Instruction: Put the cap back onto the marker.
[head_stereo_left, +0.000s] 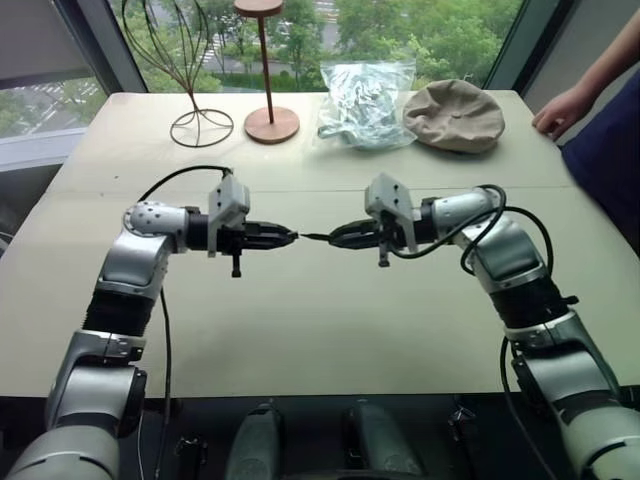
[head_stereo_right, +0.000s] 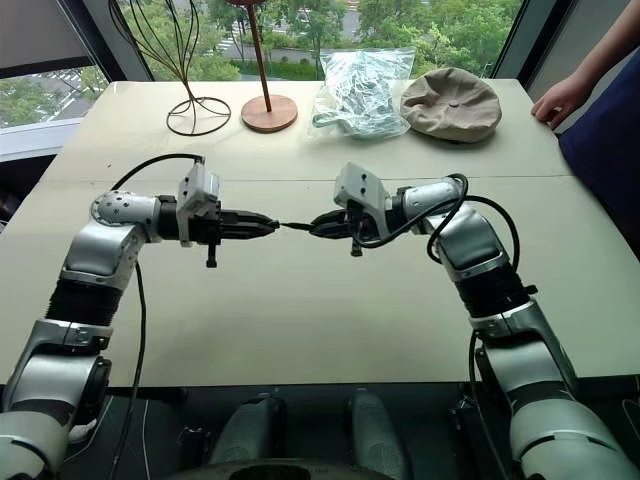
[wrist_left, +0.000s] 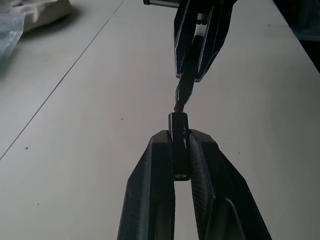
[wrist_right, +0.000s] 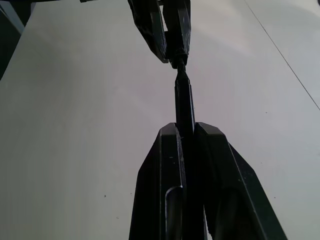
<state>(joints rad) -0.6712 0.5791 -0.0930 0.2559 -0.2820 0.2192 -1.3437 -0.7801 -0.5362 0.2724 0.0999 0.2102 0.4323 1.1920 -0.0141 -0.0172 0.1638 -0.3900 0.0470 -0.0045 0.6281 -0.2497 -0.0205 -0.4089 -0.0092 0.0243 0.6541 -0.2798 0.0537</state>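
black fingers of the left gripper (head_stereo_left: 285, 237) are clamped on the cap (wrist_left: 178, 125), held above the table (head_stereo_left: 320, 320). facing it, the right gripper (head_stereo_left: 340, 238) pinches the marker (wrist_right: 184, 102), whose tip meets the cap's mouth.

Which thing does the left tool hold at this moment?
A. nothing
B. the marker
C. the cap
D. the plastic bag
C: the left tool is shut on the short black cap, while the right tool grips the long marker, its tip meeting the cap's mouth above the table.
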